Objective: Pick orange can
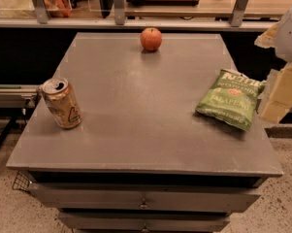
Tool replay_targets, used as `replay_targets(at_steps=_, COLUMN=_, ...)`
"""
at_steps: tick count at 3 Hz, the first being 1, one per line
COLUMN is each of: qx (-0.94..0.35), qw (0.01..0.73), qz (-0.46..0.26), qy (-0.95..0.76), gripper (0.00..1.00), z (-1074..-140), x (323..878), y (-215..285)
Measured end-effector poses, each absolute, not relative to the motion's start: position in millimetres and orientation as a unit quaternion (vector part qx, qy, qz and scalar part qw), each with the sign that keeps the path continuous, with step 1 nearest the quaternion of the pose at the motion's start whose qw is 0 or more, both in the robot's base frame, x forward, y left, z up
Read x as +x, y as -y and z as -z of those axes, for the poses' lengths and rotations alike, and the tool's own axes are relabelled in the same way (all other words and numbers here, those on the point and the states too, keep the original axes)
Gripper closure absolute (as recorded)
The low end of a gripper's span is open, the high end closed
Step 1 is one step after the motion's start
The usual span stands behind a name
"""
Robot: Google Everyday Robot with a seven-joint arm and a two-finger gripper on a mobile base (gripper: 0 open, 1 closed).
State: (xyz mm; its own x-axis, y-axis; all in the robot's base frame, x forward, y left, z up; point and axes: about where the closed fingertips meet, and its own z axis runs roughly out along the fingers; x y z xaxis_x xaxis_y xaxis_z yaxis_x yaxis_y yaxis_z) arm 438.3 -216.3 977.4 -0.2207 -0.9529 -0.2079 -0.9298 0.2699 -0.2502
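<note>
The orange can (61, 103) stands near the left edge of the grey table (136, 110), tilted slightly. It is orange-tan with a silver top, a pull-tab and a dark triangular mark on its side. My gripper (277, 97) shows as cream-coloured blocks at the right edge of the view, beside the table's right side and far from the can. It holds nothing that I can see.
A round red-orange apple (151, 39) sits at the table's far edge. A green chip bag (230, 99) lies at the right, close to the gripper. Drawers (143, 200) are under the table front. A shelf with metal posts (119, 6) runs behind.
</note>
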Motion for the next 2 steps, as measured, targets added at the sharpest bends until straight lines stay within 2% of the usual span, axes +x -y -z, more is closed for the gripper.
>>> replay_targets(at_steps=1, qx=-0.602, qw=0.165, qz=0.030, qy=-0.780, gripper=0.00, z=-975.0, x=439.6, y=213.7)
replay_targets(at_steps=2, qx=-0.594, qw=0.208, qz=-0.036, qy=-0.776, gripper=0.00, z=-950.6, x=453.4, y=186.2)
